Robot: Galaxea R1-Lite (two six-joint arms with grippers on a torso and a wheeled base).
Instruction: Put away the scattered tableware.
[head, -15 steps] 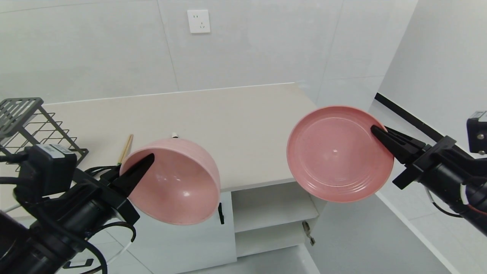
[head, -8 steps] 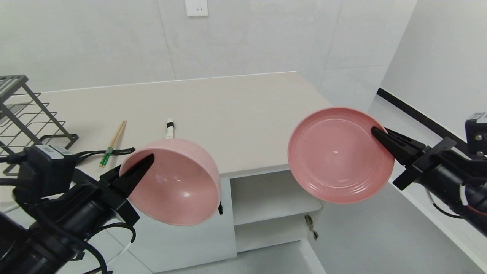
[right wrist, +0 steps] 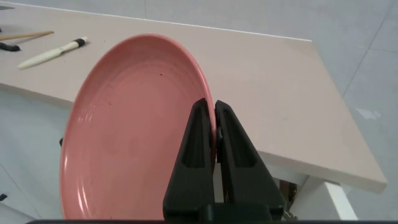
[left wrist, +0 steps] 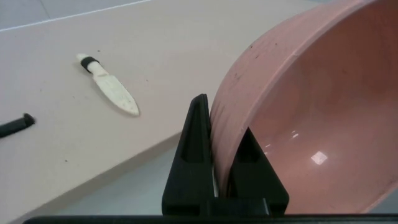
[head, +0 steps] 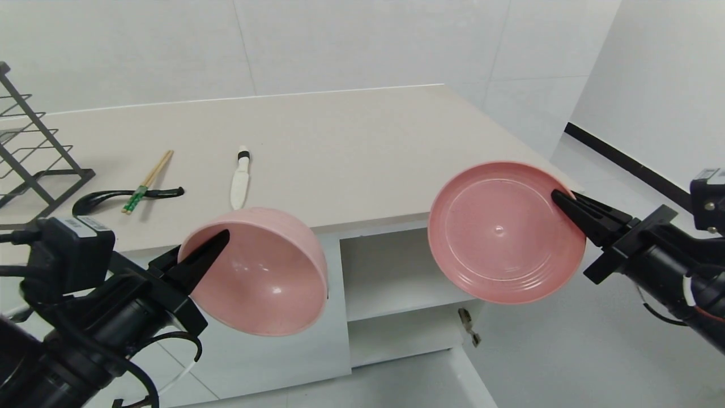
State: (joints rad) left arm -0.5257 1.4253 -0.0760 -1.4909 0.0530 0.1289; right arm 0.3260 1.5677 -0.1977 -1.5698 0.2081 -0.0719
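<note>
The whole head picture has shifted since a second ago, so the camera was moved, not the things. The wall socket has slid off the top of the frame. More of the counter (head: 351,130) is now seen, and the tableware left on it has come into sight.

The two arms are held at the same spots in the frame as before. The pink bowl (head: 266,283) is pinched at its rim by the left gripper (head: 218,241), at the lower left. One finger is pressed inside the rim and one outside. The pink plate (head: 498,232) is pinched at its edge by the right gripper (head: 558,195), at the right. Both pincers are closed tight on thin rims.

This likely means both dishes are being carried to a place where they can be put away.

The bowl is tipped on its side and nothing is held in it. Nothing is lying on the plate.

An open cabinet (head: 391,272) is seen under the counter, between the two dishes, with white shelves inside.

A white knife (head: 240,180), a pair of chopsticks (head: 147,181) and a black spoon (head: 119,195) are left on the counter at the upper left. A part of a dark wire rack (head: 34,153) is seen at the left edge.
</note>
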